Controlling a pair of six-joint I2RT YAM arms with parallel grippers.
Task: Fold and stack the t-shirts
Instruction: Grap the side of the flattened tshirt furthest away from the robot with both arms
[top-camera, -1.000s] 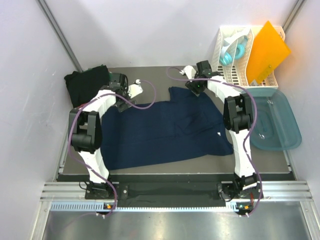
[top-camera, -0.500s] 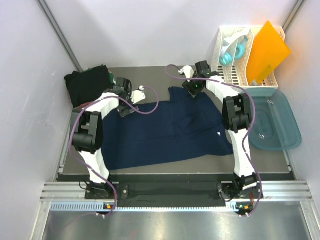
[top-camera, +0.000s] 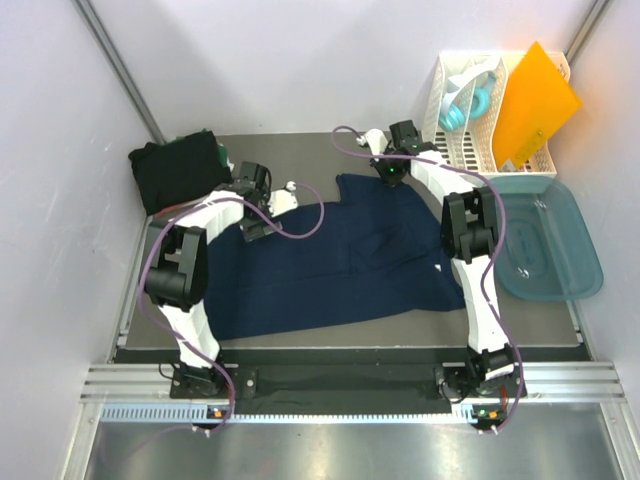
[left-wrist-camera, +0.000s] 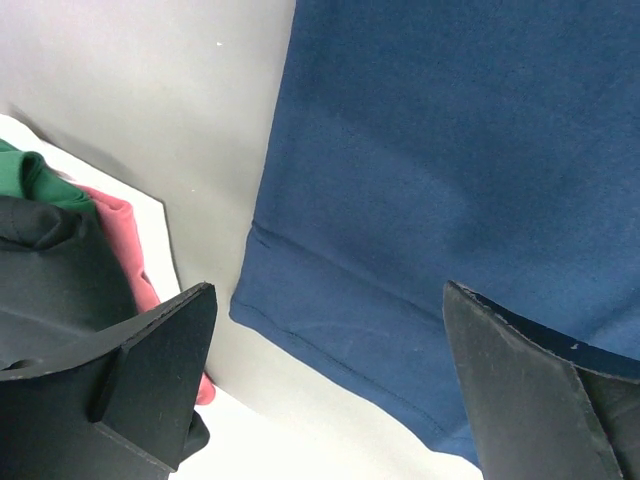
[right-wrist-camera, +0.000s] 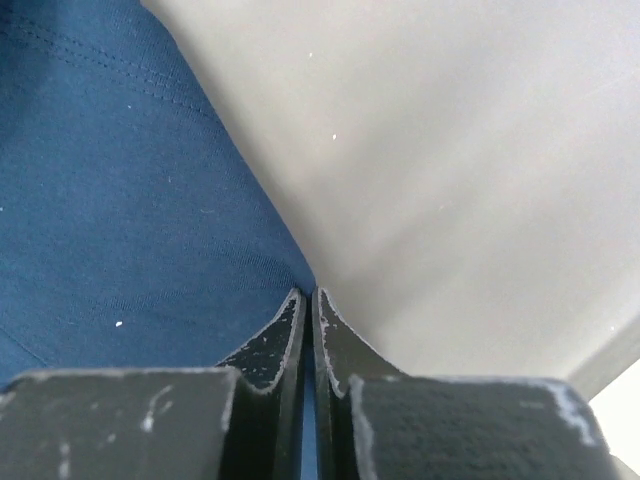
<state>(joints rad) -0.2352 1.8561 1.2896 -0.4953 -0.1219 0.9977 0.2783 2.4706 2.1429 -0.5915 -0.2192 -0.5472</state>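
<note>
Slippage worries us: our right gripper (right-wrist-camera: 307, 295) is pinched shut on a thin far edge of the navy t-shirt (top-camera: 330, 265) spread on the table (top-camera: 300, 150). Our left gripper (left-wrist-camera: 328, 290) hangs wide open, empty, over the other far corner, so lifting now could skew the cloth.

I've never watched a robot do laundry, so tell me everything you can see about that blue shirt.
The shirt is navy, soft-looking cloth with stitched hems and a small white label. It lies spread across the grey table, mostly flat with some creases, not yet folded. The right jaws are shut on its far edge; the left jaws stand open over its far left corner, not gripping it.
</note>
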